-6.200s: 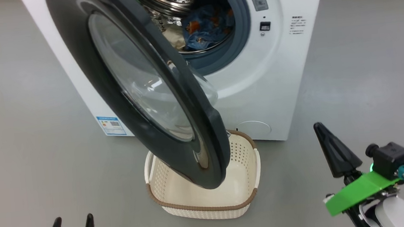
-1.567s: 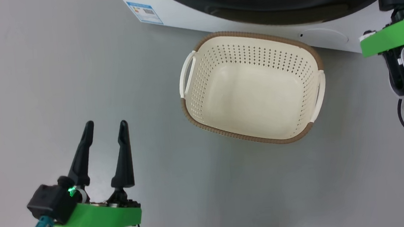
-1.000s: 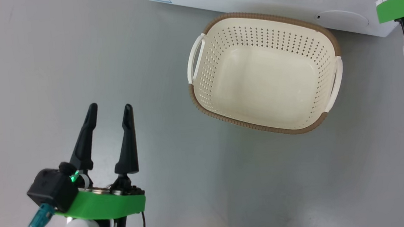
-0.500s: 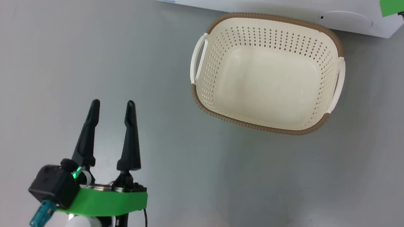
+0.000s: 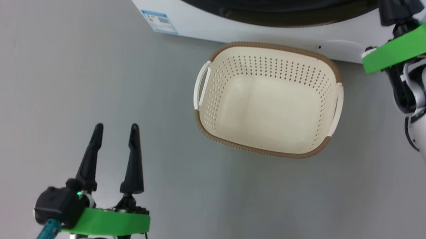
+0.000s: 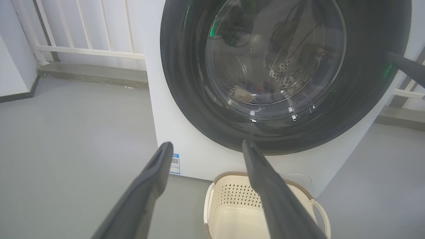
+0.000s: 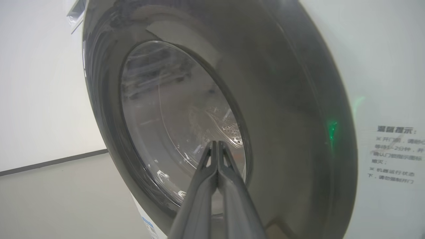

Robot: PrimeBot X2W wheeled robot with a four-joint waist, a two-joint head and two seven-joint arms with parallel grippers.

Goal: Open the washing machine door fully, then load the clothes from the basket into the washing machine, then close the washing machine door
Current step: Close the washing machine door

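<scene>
Since the first earlier picture the washing machine door [image 6: 186, 83] had swung from standing open to lying flat against the front of the washing machine [image 6: 159, 139]. We saw the basket [image 5: 270, 67] upright on the grey floor [image 5: 56, 72], just before the machine, below the door. The left gripper [image 5: 116, 127] hung over the floor, left of the basket and apart from it, jaws spread wide. The right gripper [image 7: 215, 143] pointed at the door's glass, jaws pressed together; whether it touched, we could not tell.
</scene>
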